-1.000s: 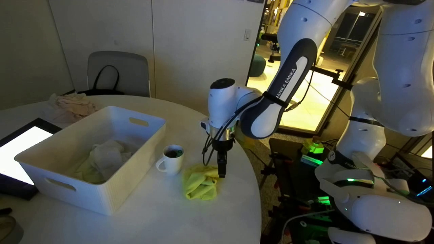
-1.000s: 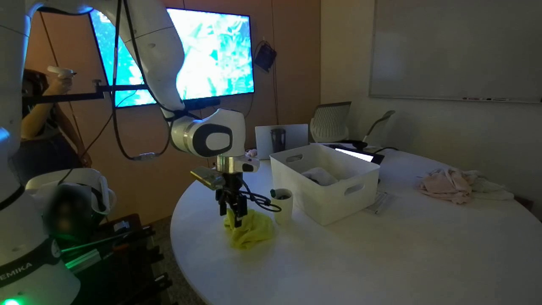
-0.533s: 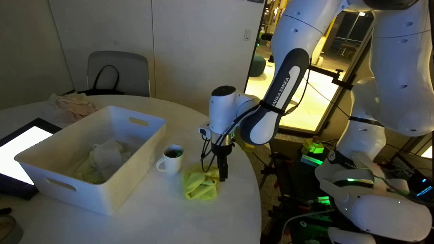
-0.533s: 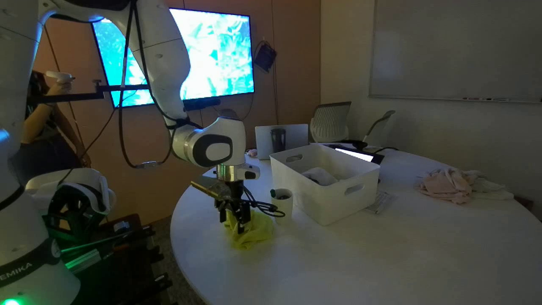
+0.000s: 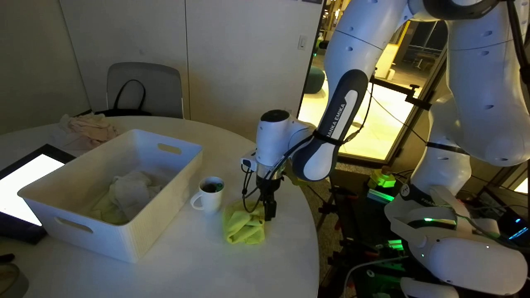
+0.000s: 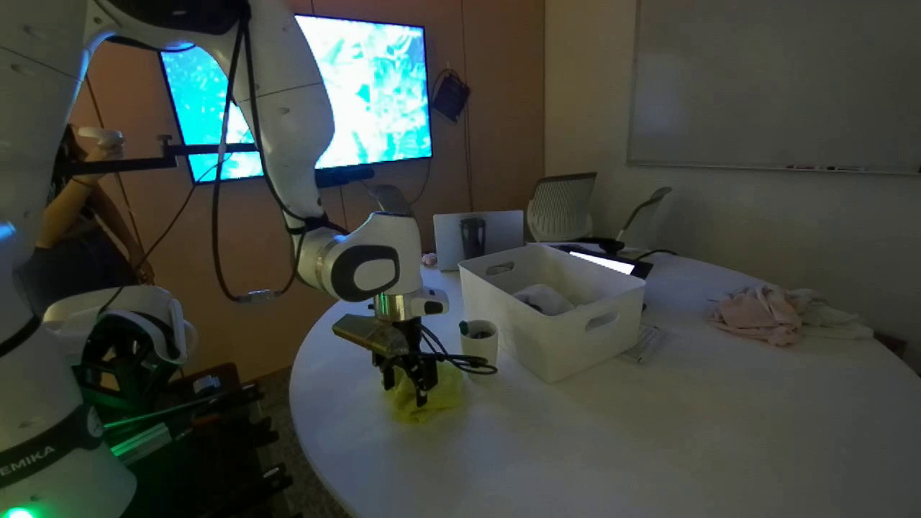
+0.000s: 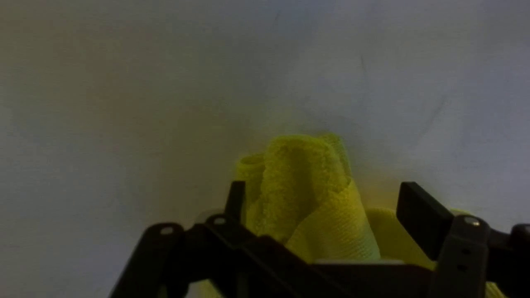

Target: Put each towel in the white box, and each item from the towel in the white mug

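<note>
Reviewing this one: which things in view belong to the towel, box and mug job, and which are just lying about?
Part of the job:
yellow towel
pincer, open at the towel
box
pale cloths inside it
mug
green thing in the mug

Apparently just lying about:
pink cloth
tablet
what looks like a bag

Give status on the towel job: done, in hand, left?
Done, it seems: cloth lies in the box, something green is in the mug. In hand: wrist view shows the gripper open, a fold of the yellow towel between its jaws. Left: that towel into the box, any item on it into the mug; I can't tell if there is one.
</note>
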Controlling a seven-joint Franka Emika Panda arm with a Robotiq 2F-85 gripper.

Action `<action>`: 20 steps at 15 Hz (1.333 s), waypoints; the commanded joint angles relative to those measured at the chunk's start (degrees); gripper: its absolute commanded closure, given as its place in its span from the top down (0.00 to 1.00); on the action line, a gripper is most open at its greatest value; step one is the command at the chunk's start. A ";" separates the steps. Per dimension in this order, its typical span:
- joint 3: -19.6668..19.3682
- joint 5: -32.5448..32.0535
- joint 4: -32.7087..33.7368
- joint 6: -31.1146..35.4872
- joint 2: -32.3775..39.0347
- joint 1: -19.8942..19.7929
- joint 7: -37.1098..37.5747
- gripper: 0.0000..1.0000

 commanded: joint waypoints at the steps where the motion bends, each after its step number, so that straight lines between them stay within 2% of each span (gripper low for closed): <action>1: -1.80 -1.82 1.26 2.96 2.02 0.79 -1.31 0.63; 4: -3.12 -2.86 1.60 3.74 2.63 1.47 -1.24 0.37; 7: -4.45 -3.93 1.49 3.82 2.37 2.49 -0.77 0.15; 8: -4.90 -4.26 1.38 3.94 2.20 2.94 -0.50 0.11; 11: -6.84 -5.55 1.00 3.88 1.42 5.15 0.72 0.06; 15: -10.60 -7.44 -0.56 5.06 -1.19 9.34 3.03 0.10; 20: -18.83 -13.06 -3.48 5.39 -8.17 17.03 10.53 0.10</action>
